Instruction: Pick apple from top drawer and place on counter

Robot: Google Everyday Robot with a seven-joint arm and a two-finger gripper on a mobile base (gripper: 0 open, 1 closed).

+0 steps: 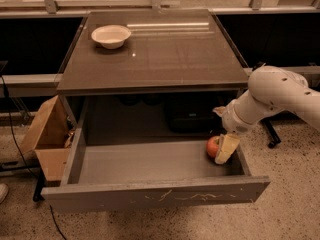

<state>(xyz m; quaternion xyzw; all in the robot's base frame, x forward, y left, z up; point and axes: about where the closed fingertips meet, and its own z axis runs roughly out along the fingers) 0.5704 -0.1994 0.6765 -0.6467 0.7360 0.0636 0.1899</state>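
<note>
The gripper [225, 150] is down at the right end of the open top drawer [145, 165], pressed against the red apple [213, 146]; it has not closed on the apple yet. The drawer's right wall is just beside it. A white bowl [111, 35] sits on the desk [170, 54] above, and a cardboard box [47, 134] stands to the left.

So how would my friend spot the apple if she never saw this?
Find the big glossy dark brown counter, then the wide grey drawer standing open beneath it. At the drawer's right end in the picture, right beside the robot's pale gripper, sits the small round red apple, the only red thing there.
</note>
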